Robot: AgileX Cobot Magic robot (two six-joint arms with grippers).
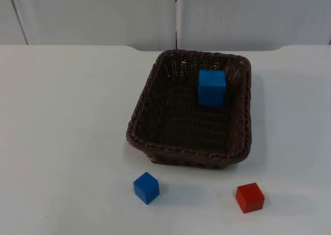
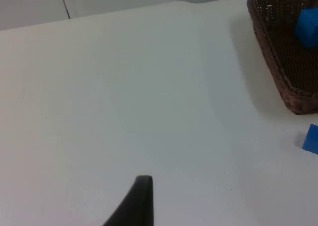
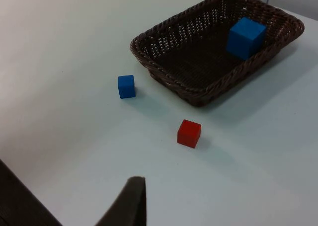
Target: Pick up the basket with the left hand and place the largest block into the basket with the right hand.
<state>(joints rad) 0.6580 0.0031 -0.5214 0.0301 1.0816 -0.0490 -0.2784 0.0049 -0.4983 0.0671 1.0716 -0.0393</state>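
A dark brown wicker basket (image 1: pixel 140 111) stands on the white table, right of centre. The largest block, a blue cube (image 1: pixel 211 87), lies inside it near the far right corner. A small blue cube (image 1: pixel 146 187) and a red cube (image 1: pixel 250 197) rest on the table in front of the basket. My left gripper (image 2: pixel 140 201) hangs over bare table well to the left of the basket (image 2: pixel 278 62), touching nothing. My right gripper (image 3: pixel 130 201) is held back on the near right side, apart from the red cube (image 3: pixel 189 133), the small blue cube (image 3: pixel 126 86) and the basket (image 3: pixel 164 72).
The grey partition wall (image 1: pixel 103 13) closes the table's far edge just behind the basket. White table surface (image 1: pixel 62 131) stretches wide to the left of the basket.
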